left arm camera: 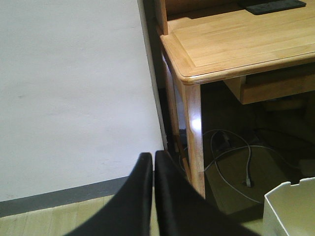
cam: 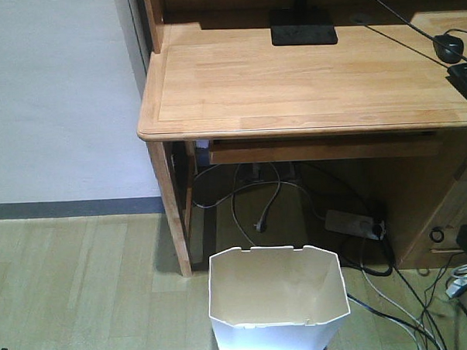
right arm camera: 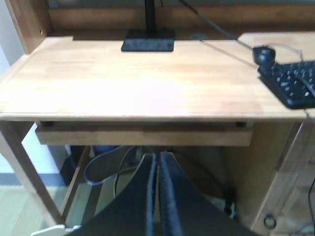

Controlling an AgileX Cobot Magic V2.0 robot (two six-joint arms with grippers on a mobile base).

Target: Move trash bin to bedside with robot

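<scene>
Only the claws' tips reach into the front view. There the trash bin (cam: 276, 306) stands upright on the wood floor, near us and just in front of the wooden desk (cam: 307, 79), right of the desk's left leg. The part of its cream inside that we can see holds nothing. Cables and a power strip (cam: 352, 224) lie under the desk beyond it. No bed appears, so we judge the task hardly begun: the bin has to be gripped and carried to the bedside.

In the left wrist view, the left claw (left arm camera: 153, 156) has its fingers pressed together, only a thin slit between them, pinching nothing. It hangs before the white wall, left of the desk leg (left arm camera: 194, 132). A corner of the bin's rim shows at the lower right, well apart from the claw.

In the right wrist view, the right claw (right arm camera: 157, 157) is likewise closed on nothing, pointing under the desk's edge. On top sit a monitor stand (right arm camera: 147, 42), a mouse (right arm camera: 263, 53) and a keyboard (right arm camera: 295, 83). A pale sliver at the bottom left may be the bin's rim; it is too small to be sure.
</scene>
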